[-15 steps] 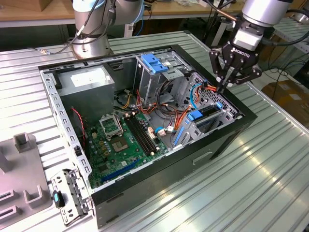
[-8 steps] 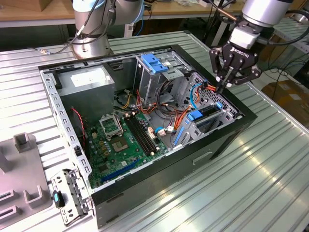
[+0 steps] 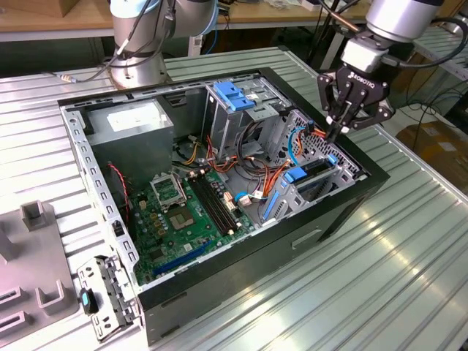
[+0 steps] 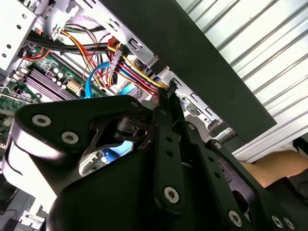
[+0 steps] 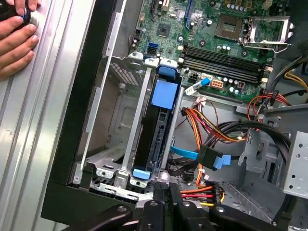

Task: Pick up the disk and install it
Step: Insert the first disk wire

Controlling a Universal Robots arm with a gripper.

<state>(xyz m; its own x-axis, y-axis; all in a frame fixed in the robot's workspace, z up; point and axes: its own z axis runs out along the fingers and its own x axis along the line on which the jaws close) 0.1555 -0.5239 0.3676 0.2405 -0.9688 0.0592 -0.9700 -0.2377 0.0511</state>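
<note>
Black gripper (image 3: 338, 130), pinching a power cable, hangs over the computer case (image 3: 241, 256), where the disk (image 5: 156, 130) looks already slid into its slot.

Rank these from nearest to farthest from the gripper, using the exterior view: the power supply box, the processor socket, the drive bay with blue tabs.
1. Drive bay with blue tabs, just below the gripper, at the case's right end.
2. Processor socket, mid-board.
3. Power supply box, far-left corner.
</note>
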